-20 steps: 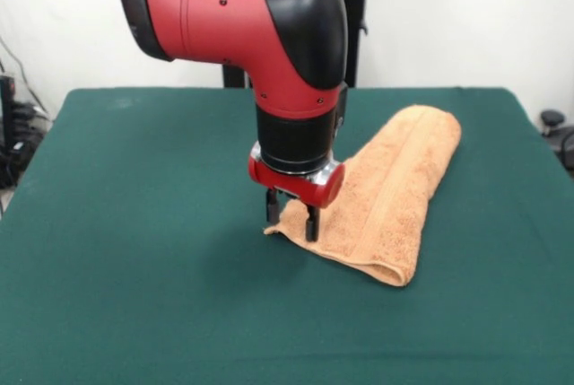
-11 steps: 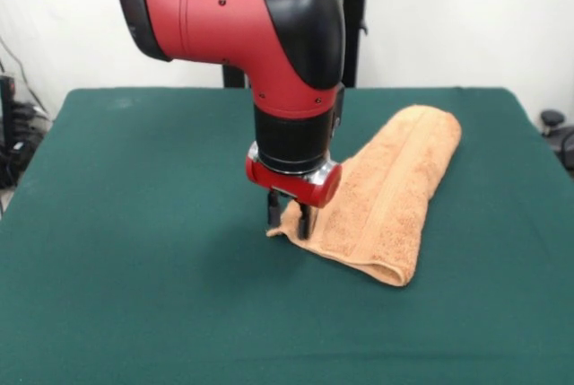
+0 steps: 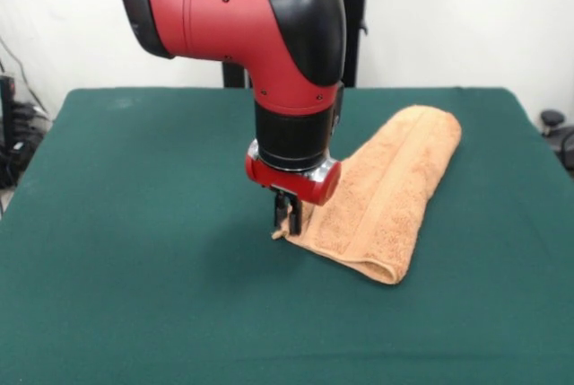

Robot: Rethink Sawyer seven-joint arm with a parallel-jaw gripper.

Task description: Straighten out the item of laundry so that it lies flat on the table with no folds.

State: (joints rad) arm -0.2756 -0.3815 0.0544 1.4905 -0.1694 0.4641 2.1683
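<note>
The gripper is sitting right at the near corner of the orange-tan terry towel, and its dark fingers are pinched close together on that corner, the cloth bunching up between them. The towel is lying folded over on itself, a long doubled strip running from the gripper out toward two o'clock, its far end rounded and plump near the back of the dark green table. From the table's middle, the towel is sitting at about three o'clock, with plenty of bare green all round it.

The step in hand, as I'm reading it, is taking hold of the upper layer so the fold can be opened. Doing it well is going to depend on gripping only the top layer at that corner; if both layers are caught, the whole strip is simply going to drag. Lifting just clear of the table, then carrying the corner across toward nine o'clock, over the open cloth, should be peeling the top layer back. Going slowly matters, since terry clings to felt and the lower layer could be sliding along. Whether one layer or two is between the fingers, I cannot tell from here.

As for writing: no label, brand or lettering is showing on the towel, and none can be read on the red and black arm.
</note>
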